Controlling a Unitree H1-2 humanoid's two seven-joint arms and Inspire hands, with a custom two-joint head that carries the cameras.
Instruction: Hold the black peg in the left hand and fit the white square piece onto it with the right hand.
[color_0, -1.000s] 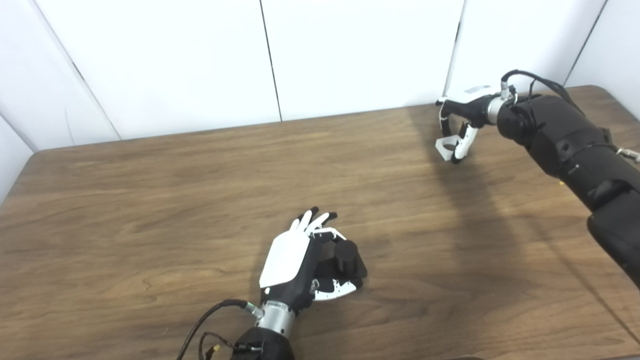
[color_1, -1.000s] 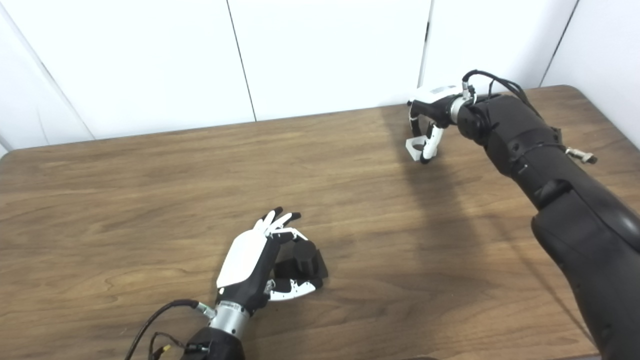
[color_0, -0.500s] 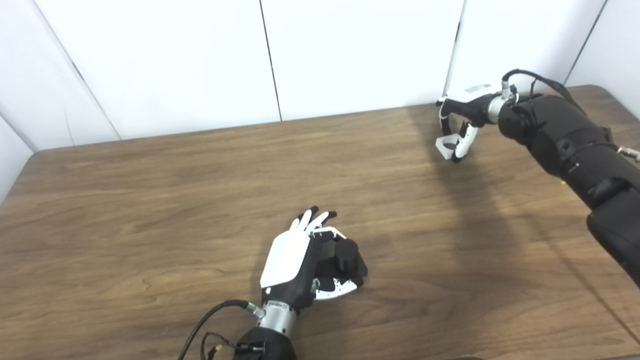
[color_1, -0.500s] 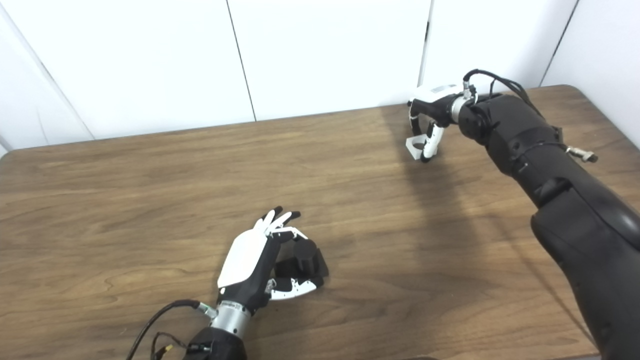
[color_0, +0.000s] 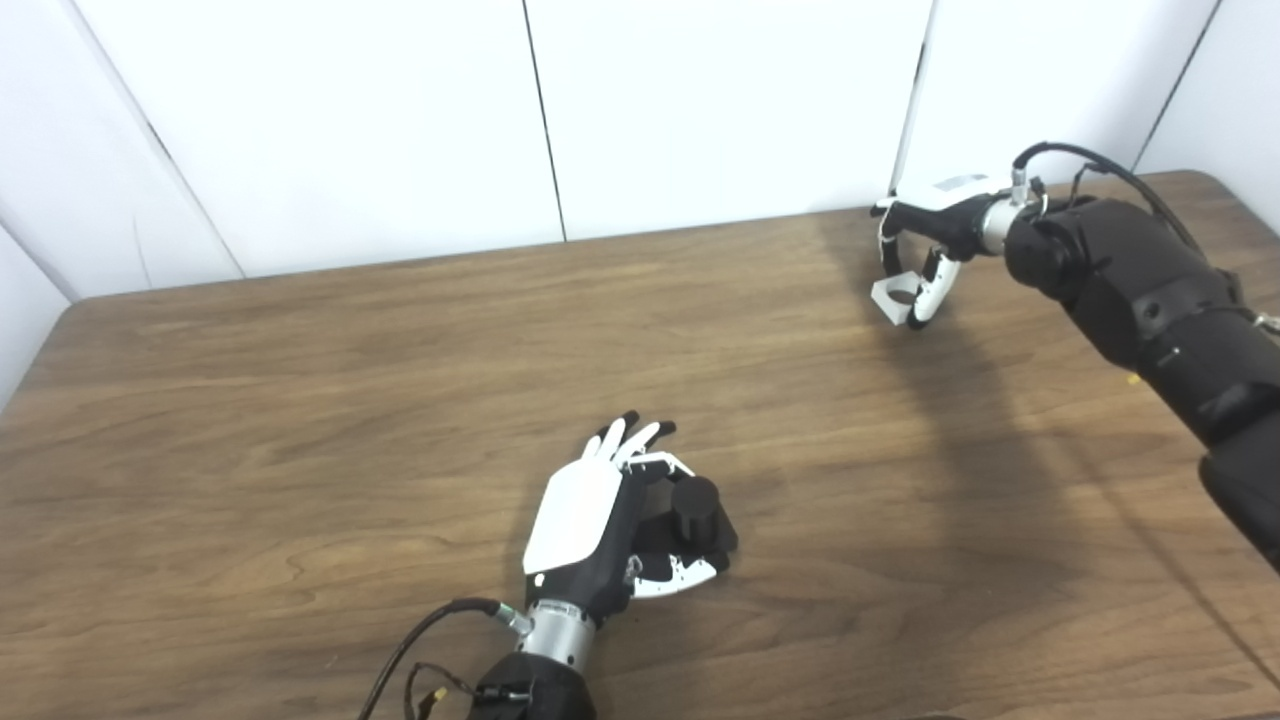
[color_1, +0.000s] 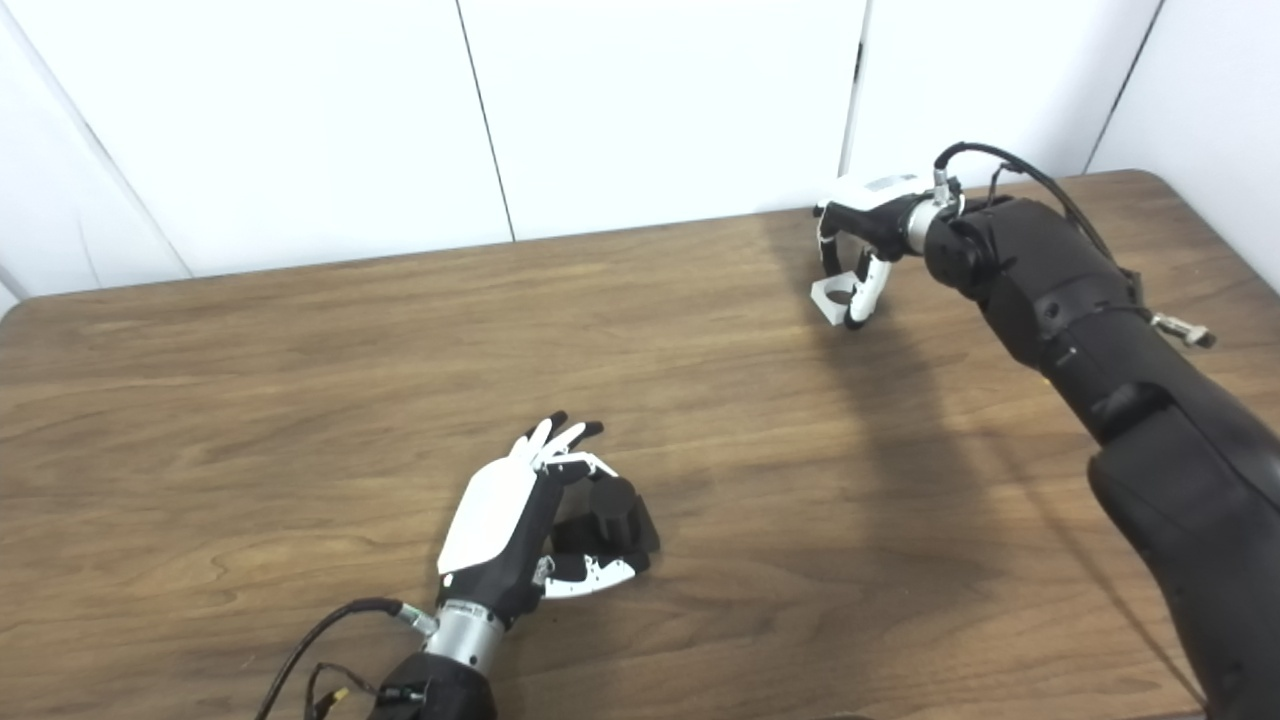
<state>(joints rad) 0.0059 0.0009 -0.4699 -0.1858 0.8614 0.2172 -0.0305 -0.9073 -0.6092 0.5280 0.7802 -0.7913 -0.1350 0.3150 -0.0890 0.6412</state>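
My left hand (color_0: 585, 520) lies on its side on the wooden table (color_0: 300, 400) near the front edge. Its thumb and a curled finger close around the black peg (color_0: 693, 505), a short upright cylinder on a black base; the other fingers (color_0: 628, 437) stretch out straight. At the far right of the table, my right hand (color_1: 862, 235) reaches down from above. Its fingers and thumb pinch the white square piece (color_1: 834, 298), which has a round hole and sits at table level. The two hands are far apart.
White wall panels (color_0: 720, 110) stand right behind the table's far edge. My right forearm (color_0: 1150, 300) crosses the right side of the table and throws a broad shadow (color_0: 960, 450) on the wood. A cable (color_0: 420, 640) loops off the left wrist.
The whole picture has shifted slightly, so the camera moved. My right forearm has swung a little to the right, while its hand stays on the white piece. The left hand and peg are unmoved.
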